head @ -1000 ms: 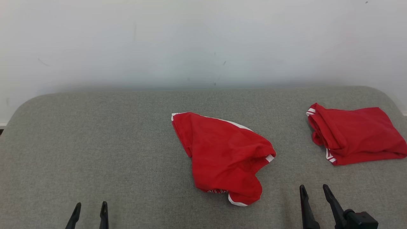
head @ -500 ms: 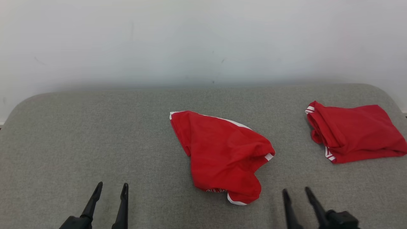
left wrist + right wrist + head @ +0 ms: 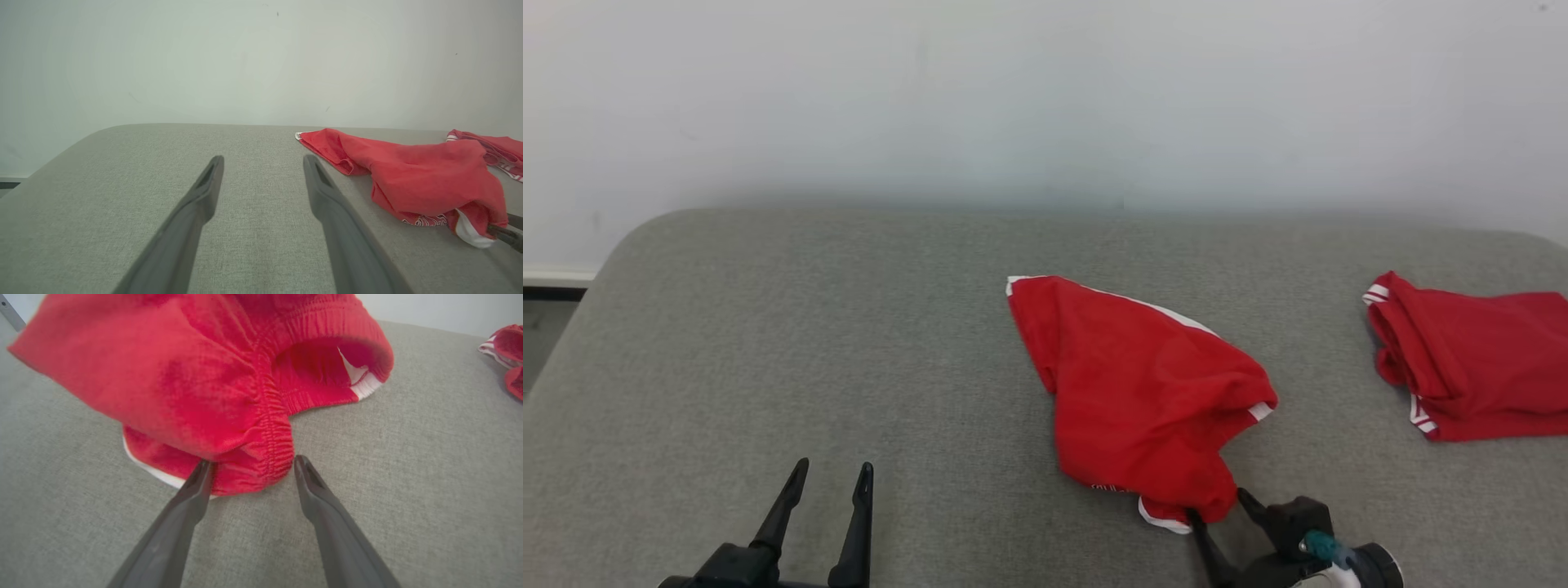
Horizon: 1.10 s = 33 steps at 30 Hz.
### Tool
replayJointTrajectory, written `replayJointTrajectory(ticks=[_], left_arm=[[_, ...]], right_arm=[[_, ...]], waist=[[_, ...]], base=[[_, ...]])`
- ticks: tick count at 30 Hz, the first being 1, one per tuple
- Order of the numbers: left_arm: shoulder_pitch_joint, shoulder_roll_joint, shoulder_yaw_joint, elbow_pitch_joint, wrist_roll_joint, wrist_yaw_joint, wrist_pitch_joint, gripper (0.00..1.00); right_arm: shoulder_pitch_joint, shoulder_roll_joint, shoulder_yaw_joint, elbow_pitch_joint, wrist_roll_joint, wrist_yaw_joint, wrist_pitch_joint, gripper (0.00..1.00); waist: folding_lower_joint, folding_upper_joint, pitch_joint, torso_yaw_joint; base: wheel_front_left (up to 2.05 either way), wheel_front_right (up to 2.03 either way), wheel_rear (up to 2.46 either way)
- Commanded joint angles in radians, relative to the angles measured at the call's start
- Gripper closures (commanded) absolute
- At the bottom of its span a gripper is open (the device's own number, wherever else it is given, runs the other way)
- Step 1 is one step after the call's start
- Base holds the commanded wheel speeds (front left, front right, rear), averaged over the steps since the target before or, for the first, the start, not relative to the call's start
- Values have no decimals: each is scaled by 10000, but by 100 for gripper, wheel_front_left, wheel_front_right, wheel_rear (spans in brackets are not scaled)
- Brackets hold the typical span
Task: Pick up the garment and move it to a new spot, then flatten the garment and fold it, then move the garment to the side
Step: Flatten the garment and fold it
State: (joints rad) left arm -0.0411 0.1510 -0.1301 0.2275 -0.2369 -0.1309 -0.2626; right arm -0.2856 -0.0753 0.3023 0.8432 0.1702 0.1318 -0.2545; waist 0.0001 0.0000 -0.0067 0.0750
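Note:
The garment (image 3: 1143, 392), red shorts with white trim, lies crumpled on the middle of the grey cushioned surface (image 3: 849, 327). My right gripper (image 3: 1217, 505) is open at the garment's near corner. In the right wrist view the red elastic hem (image 3: 261, 457) sits between the tips of my right gripper (image 3: 251, 461), whose jaws stand apart around it. My left gripper (image 3: 833, 469) is open and empty over bare fabric, well to the left of the garment (image 3: 425, 175). The left wrist view looks past my left gripper (image 3: 263, 161) and catches the right gripper's fingers (image 3: 506, 234) at its right edge.
A second red garment (image 3: 1478, 367), folded, lies at the far right of the surface. A pale wall (image 3: 1045, 98) rises behind. The surface's rounded left edge (image 3: 596, 278) drops to a dark floor strip. Bare grey fabric spreads across the left half.
The head camera has shifted, moving the whole picture right. My right gripper has moved left and forward to the garment's near corner. My left gripper has come further up into view.

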Motion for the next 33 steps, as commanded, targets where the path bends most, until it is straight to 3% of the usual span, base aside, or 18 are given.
replayJointTrajectory(ticks=[1, 5, 7, 8, 12, 26, 33], left_arm=[[-110, -39, -63, 29, -52, 14, -31, 0], [-172, -73, -125, 53, -86, 14, -32, 0], [-162, -76, -103, 76, -106, 14, -31, 0], [-142, -84, -79, 79, -108, 14, -31, 0], [-38, -117, -2, 74, -116, 12, -31, 0], [122, -124, 365, -21, -18, 13, -31, 0], [257, -55, 605, -82, 30, 13, -31, 0]], right_arm=[[-420, -41, 29, 601, 54, -26, -38, 0], [-868, -42, -32, 1489, 183, -26, -62, 0], [-1112, -1, -5, 1821, 229, -26, -86, 71], [-1208, 20, -4, 1931, 258, -26, -97, 100], [-1364, 51, 24, 1560, 383, -26, -103, 100], [-1957, 225, 1506, -2819, 1045, -26, -97, 100], [-1891, 243, 1562, -4394, 1524, -27, -96, 100]], waist=[[-1, 0, -12, 456], [-1, 0, -28, 710], [-1, 0, -47, 809], [-1, 0, -57, 833], [-1, 0, -91, 880], [-1, 0, -293, 915], [-1, 0, -462, 766]], base=[[0, 0, 0], [0, 0, 0], [0, 0, 0], [0, 0, 0], [0, 0, 0], [0, 0, 0], [0, 0, 0]])
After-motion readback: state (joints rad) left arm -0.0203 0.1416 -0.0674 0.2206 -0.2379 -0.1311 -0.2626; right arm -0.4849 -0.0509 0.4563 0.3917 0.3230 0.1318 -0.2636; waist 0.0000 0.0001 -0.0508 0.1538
